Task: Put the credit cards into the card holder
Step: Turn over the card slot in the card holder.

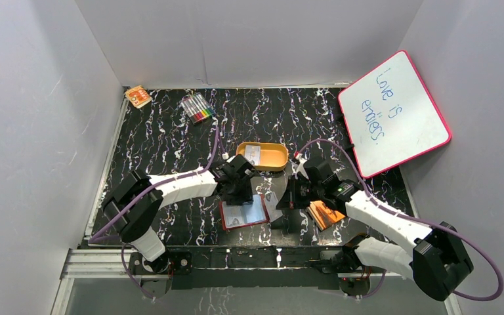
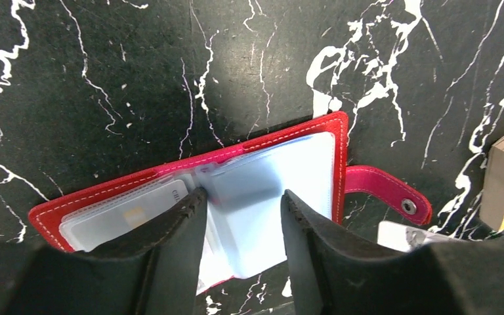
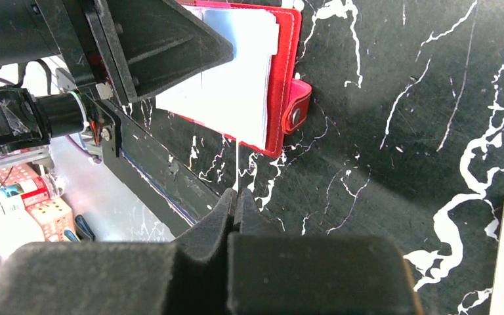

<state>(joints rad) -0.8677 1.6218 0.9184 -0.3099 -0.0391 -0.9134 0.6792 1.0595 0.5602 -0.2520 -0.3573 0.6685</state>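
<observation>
Card holder (image 1: 248,213) lies open on table (image 1: 164,144), centre, near edge; closing tab (image 2: 387,190) on right side. Left gripper (image 2: 243,230) open, fingers (image 2: 170,256) straddling pale pocket pages. Right gripper (image 3: 236,197) clamped on credit card (image 3: 237,170), held edge-on, just right of holder, not touching pockets. Another card (image 2: 131,213) sits in left pocket. Orange tin (image 1: 272,157) just beyond holder.

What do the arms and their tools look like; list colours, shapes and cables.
The left arm and right arm have white link shells with black joints and bases. A purple cable loops along each. The left tool and right tool have matte black, wedge-shaped fingers with rough faces.
</observation>
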